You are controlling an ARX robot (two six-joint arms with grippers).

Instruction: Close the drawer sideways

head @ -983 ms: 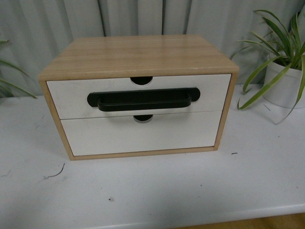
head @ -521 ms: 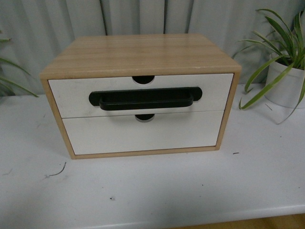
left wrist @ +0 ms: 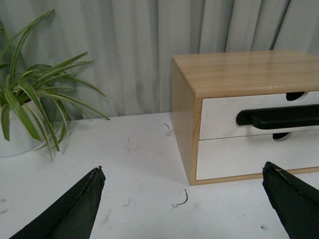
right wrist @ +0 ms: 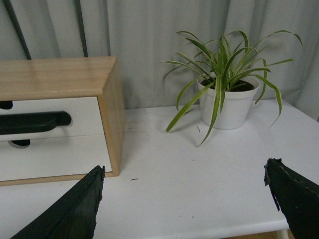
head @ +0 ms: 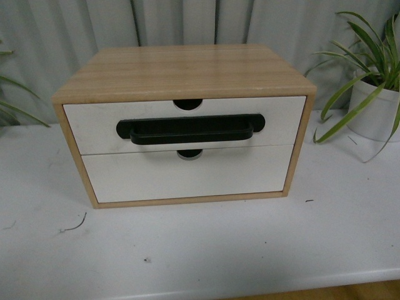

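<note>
The drawer (head: 184, 125) is the upper one in a light wooden cabinet (head: 181, 69). It has a white front, a long black bar handle (head: 187, 130) and a semicircular notch (head: 187, 104) in its top edge. Its front looks flush with the cabinet's front edge. It also shows in the left wrist view (left wrist: 259, 117) and in the right wrist view (right wrist: 50, 119). My left gripper (left wrist: 183, 168) is open and empty over the table, left of the cabinet's front corner. My right gripper (right wrist: 184, 165) is open and empty, right of the cabinet. Neither arm shows in the front view.
A plain white drawer front (head: 187, 175) without a handle sits below. A potted plant (head: 372, 94) stands right of the cabinet, another (left wrist: 25, 114) to its left. Grey curtain (head: 187, 22) hangs behind. The white table's front edge (head: 281, 284) is near.
The cabinet sits a few pixels further right in the front view than a second ago. Nothing has moved in the last half second.
</note>
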